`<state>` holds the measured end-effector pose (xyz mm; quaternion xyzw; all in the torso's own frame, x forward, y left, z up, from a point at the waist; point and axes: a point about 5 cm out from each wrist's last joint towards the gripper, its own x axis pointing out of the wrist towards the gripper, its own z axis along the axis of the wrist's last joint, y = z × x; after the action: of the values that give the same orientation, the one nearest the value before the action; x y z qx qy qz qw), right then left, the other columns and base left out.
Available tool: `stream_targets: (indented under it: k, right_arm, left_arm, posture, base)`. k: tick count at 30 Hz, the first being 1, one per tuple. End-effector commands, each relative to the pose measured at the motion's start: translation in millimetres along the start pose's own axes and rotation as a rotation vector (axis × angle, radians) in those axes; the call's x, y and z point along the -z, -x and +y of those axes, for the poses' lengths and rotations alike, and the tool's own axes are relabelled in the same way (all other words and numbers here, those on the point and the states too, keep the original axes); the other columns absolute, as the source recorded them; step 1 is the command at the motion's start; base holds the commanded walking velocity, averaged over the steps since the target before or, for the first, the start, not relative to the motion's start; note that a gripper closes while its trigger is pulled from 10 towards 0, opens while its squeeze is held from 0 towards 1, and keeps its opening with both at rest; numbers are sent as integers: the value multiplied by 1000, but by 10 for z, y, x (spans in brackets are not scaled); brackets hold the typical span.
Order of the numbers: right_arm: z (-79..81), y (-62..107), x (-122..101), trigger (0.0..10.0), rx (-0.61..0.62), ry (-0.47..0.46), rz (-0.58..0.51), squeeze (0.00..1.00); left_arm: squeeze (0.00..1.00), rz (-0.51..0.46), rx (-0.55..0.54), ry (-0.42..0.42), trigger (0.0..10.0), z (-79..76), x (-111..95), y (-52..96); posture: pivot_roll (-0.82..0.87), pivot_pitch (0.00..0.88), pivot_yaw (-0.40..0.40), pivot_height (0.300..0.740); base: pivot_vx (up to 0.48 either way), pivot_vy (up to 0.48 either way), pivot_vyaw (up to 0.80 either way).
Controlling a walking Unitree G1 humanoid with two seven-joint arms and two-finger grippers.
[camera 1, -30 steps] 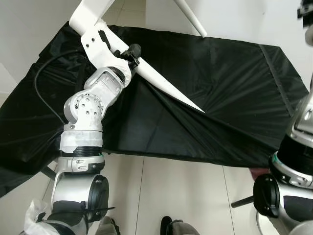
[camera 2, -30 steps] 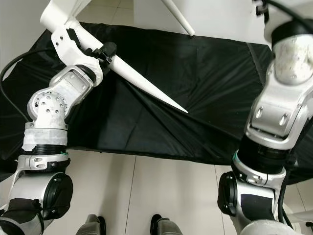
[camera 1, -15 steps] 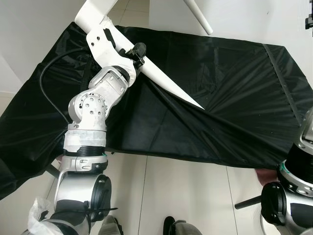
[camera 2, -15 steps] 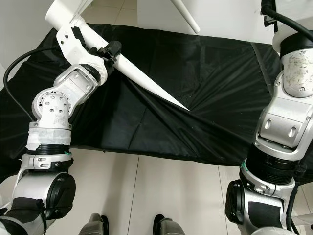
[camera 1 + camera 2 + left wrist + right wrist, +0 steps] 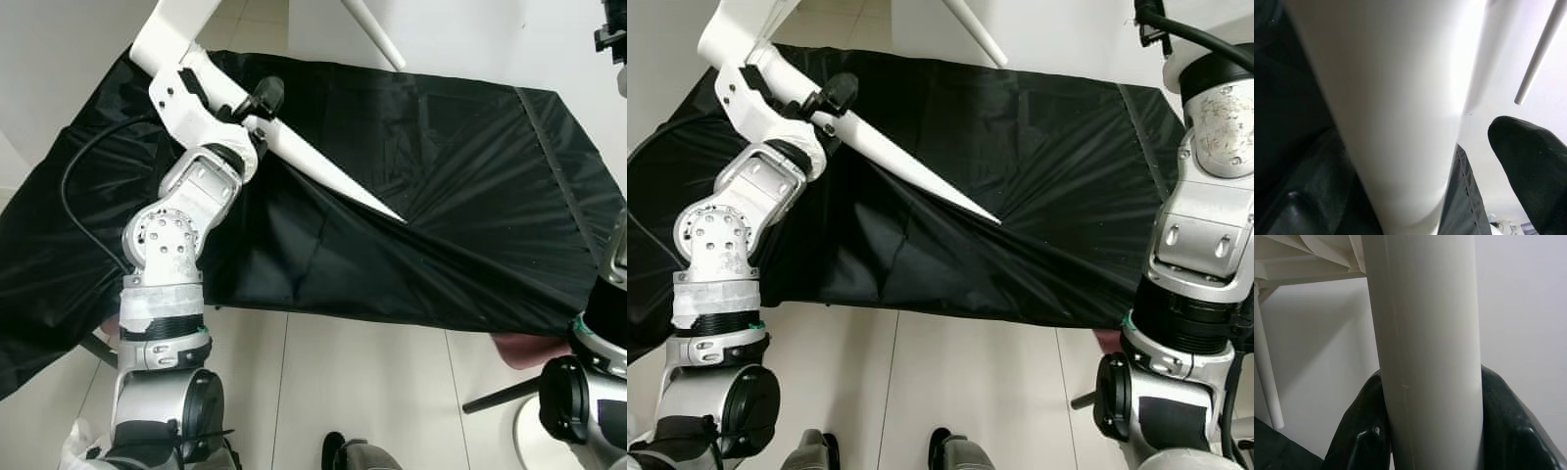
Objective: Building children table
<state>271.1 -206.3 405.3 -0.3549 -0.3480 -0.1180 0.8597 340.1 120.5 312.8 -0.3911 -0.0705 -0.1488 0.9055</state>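
The white children's table (image 5: 178, 22) is held tilted above a surface draped in black cloth (image 5: 470, 186). One tapered white leg (image 5: 328, 174) slants down, and its tip (image 5: 402, 217) touches a fold of the cloth. My left gripper (image 5: 257, 100) is open around that leg near its thick end; the left wrist view shows the leg (image 5: 1396, 112) between the black fingers (image 5: 1530, 166). A second leg (image 5: 372, 34) points away at the top. In the right wrist view my right gripper (image 5: 1430, 431) is shut on another white leg (image 5: 1425, 333), with the table's underside (image 5: 1308, 254) beyond it.
The cloth hangs over the near edge, with pale floor tiles (image 5: 353, 382) below. A reddish seat on a dark leg (image 5: 529, 351) stands at the lower right beside my right arm (image 5: 1205, 225). A black cable (image 5: 83, 166) loops by my left arm. A white wall lies behind.
The view has swayed a little. My left forearm has swung slightly left with the leg between the open fingers. The leg's tip stays at the same fold of the cloth.
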Motion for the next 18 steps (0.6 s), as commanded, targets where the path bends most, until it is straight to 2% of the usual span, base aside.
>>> stream_targets:
  k: [1, 3, 5, 9, 11, 12, 17, 18]
  right_arm:
    - [109, 9, 102, 0, -75, -45, 36, 0]
    - [109, 9, 102, 0, -75, -45, 36, 0]
    - [124, -11, 93, 0, -89, -50, 24, 0]
    - [126, -16, 103, 0, -92, -54, 21, 0]
    - [126, -16, 103, 0, -92, -54, 21, 0]
    - [139, -13, 123, 0, -99, -57, 26, 0]
    - [138, -6, 136, 0, -107, -52, 27, 0]
    - [168, -8, 135, 0, -154, -48, 13, 0]
  left_arm:
    - [0, -144, 5, -62, 10000, -42, -292, 108]
    - [0, -144, 5, -62, 10000, -42, -292, 108]
    - [0, -149, -55, -123, 10000, 27, -297, 123]
    - [0, -182, -89, -183, 10000, 42, -376, 132]
    - [0, -182, -89, -183, 10000, 42, -376, 132]
    - [0, -241, -66, -228, 0, -35, -527, 185]
    - [0, -278, -66, -257, 0, -61, -636, 269]
    - [0, -272, -95, -265, 0, -4, -639, 318]
  posture:
    - [-29, 172, -100, 740]
    - [-29, 172, -100, 740]
    - [-27, 174, -103, 740]
    - [-25, 175, -104, 740]
    - [-25, 175, -104, 740]
    - [-28, 176, -98, 740]
    - [-30, 178, -93, 740]
    - [-27, 182, -96, 740]
  base:
    - [0, 0, 0]
    - [0, 0, 0]
    - [0, 0, 0]
    - [0, 0, 0]
    - [0, 0, 0]
    - [0, 0, 0]
    - [0, 0, 0]
    - [0, 0, 0]
